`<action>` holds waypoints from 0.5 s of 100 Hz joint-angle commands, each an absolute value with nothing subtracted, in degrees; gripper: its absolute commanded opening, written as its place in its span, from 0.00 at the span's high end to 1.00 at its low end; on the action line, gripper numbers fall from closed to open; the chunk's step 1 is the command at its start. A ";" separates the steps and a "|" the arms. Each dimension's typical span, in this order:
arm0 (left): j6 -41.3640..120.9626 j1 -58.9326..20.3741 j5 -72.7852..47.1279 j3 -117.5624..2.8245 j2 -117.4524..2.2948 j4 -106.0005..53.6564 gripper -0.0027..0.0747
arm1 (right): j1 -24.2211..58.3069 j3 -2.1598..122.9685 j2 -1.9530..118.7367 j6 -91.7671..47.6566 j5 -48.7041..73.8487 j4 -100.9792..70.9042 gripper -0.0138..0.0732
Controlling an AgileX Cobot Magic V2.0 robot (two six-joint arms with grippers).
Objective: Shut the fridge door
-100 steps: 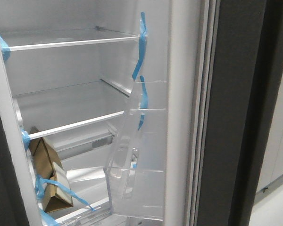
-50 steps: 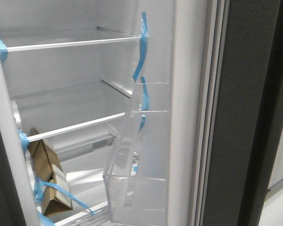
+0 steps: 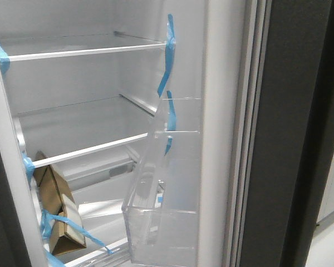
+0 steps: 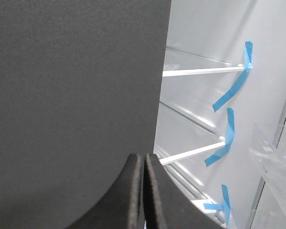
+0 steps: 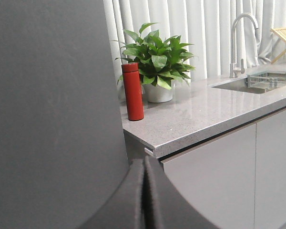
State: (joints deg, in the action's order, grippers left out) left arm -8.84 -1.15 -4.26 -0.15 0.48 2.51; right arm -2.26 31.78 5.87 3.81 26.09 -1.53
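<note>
**Kitchen scene: fridge standing open, both grippers pressed shut**

White fridge interior (image 3: 89, 72) fills the front view, and a grey stone counter (image 5: 205, 114) runs along the wall in the right wrist view.

The left gripper (image 4: 144, 191) has its two black fingers pressed flat together with nothing between them; it sits close against a plain dark grey panel (image 4: 76, 105), and contact cannot be confirmed. The right gripper (image 5: 144, 191) is likewise closed on nothing, its fingers meeting in a thin seam, close to a matte dark grey surface that fills that side of its view.

The fridge door (image 3: 278, 133) stands open at the right of the front view, seen nearly edge-on. Its outer face is matte dark grey; its inner side is white (image 3: 217, 139), with a pale seal strip along the edge. Clear plastic door bins (image 3: 164, 222) are stacked on the lining; two tiers are visible.

Inside the fridge are two glass shelves with white front trims, several strips of blue tape (image 3: 166, 55) at the shelf ends, and one brown cardboard carton (image 3: 55, 206) leaning low on the left, held by tape.

On the counter stand one red flask (image 5: 133, 91) and one leafy potted plant (image 5: 157, 67), just beside each other. Farther along are one sink (image 5: 257, 81) and one curved tap (image 5: 238, 43). White curtains hang behind.
</note>
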 commanded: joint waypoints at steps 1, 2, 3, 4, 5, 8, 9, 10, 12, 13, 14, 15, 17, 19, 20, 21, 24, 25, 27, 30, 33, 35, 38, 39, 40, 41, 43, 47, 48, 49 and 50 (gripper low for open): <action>-8.95 -1.26 0.49 2.15 1.67 2.15 0.99 | -2.23 37.95 9.89 3.79 28.26 -1.53 0.92; -8.95 -1.26 0.49 2.15 1.67 2.15 0.99 | -2.23 38.59 10.12 3.79 29.10 -1.53 0.92; -8.95 -1.26 0.49 2.15 1.67 2.15 0.99 | -2.23 38.86 10.56 3.79 29.54 -1.74 0.92; -8.95 -1.26 0.49 2.15 1.67 2.15 0.99 | -2.23 39.11 10.77 3.79 30.19 -1.82 0.92; -8.95 -1.26 0.49 2.15 1.67 2.15 0.99 | -2.23 39.54 11.14 3.79 30.39 -1.79 0.92; -8.95 -1.26 0.49 2.15 1.67 2.15 0.99 | -2.23 40.01 11.80 3.79 30.69 -2.01 0.92; -8.95 -1.26 0.49 2.15 1.67 2.15 0.99 | -2.23 40.02 11.93 3.79 30.36 -2.01 0.92; -8.95 -1.26 0.49 2.15 1.67 2.15 0.99 | -2.23 40.02 12.16 3.79 30.19 -2.01 0.92; -8.95 -1.26 0.49 2.15 1.67 2.15 0.99 | -2.23 40.02 12.38 3.79 29.72 -2.01 0.92; -8.95 -1.26 0.49 2.15 1.67 2.15 0.99 | -2.23 40.02 12.55 3.79 29.72 -2.01 0.92; -8.95 -1.26 0.49 2.15 1.67 2.15 0.99 | -2.23 40.02 12.69 3.79 29.53 -2.01 0.92; -8.95 -1.26 0.49 2.15 1.67 2.15 0.99 | -2.23 40.02 12.72 3.79 29.41 -2.01 0.92; -8.95 -1.26 0.49 2.15 1.67 2.15 0.99 | -2.23 40.02 12.89 3.79 29.42 -2.01 0.92; -8.95 -1.26 0.49 2.15 1.67 2.15 0.99 | -2.23 40.02 12.99 3.79 29.42 -2.01 0.92; -8.95 -1.26 0.49 2.15 1.67 2.15 0.99 | -2.23 40.02 13.10 3.79 29.42 -2.01 0.92; -8.95 -1.26 0.49 2.15 1.67 2.15 0.99 | -2.23 40.02 13.03 3.79 29.57 -2.01 0.92; -8.95 -1.26 0.49 2.15 1.67 2.15 0.99 | -2.23 40.02 13.03 3.79 29.59 -2.01 0.92; -8.95 -1.26 0.49 2.15 1.67 2.15 0.99 | -2.23 40.02 13.03 3.79 29.59 -2.01 0.92; -8.95 -1.26 0.49 2.15 1.67 2.15 0.99 | -2.23 40.02 13.03 3.79 29.59 -2.01 0.92; -8.95 -1.26 0.49 2.15 1.67 2.15 0.99 | -2.23 40.02 13.03 3.79 29.59 -2.01 0.92; -8.95 -1.26 0.49 2.15 1.67 2.15 0.99 | -2.23 40.02 13.03 3.79 29.47 -2.01 0.92; -8.95 -1.26 0.49 2.15 1.67 2.15 0.99 | -2.23 40.02 13.03 3.79 29.47 -2.01 0.92; -8.95 -1.26 0.49 2.15 1.67 2.15 0.99 | -2.23 40.02 13.03 3.97 29.23 -2.01 0.92; -8.95 -1.26 0.49 2.15 1.67 2.15 0.99 | -2.23 40.02 13.03 3.95 28.87 -2.01 0.92; -8.95 -1.26 0.49 2.15 1.67 2.15 0.99 | -2.23 40.02 13.03 4.16 28.73 -2.01 0.92; -8.95 -1.26 0.49 2.15 1.67 2.15 0.99 | -2.23 40.02 13.03 4.80 28.61 -2.13 0.92; -8.95 -1.26 0.49 2.15 1.67 2.15 0.99 | -2.23 40.02 13.03 6.11 28.50 -2.13 0.92; -8.95 -1.26 0.49 2.15 1.67 2.15 0.99 | -2.23 40.02 13.03 8.80 28.50 -2.13 0.92; -8.95 -1.26 0.49 2.15 1.67 2.15 0.99 | -2.23 40.02 13.03 10.06 28.50 -2.13 0.92; -8.95 -1.26 0.49 2.15 1.67 2.15 0.99 | -2.23 40.02 13.03 10.73 28.50 -2.13 0.92; -8.95 -1.26 0.49 2.15 1.67 2.15 0.99 | -2.23 40.02 13.03 11.96 28.50 -2.13 0.92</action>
State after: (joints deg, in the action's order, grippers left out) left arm -8.84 -1.15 -4.26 -0.15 0.48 2.51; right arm -2.26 38.17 11.67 6.90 33.46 -2.02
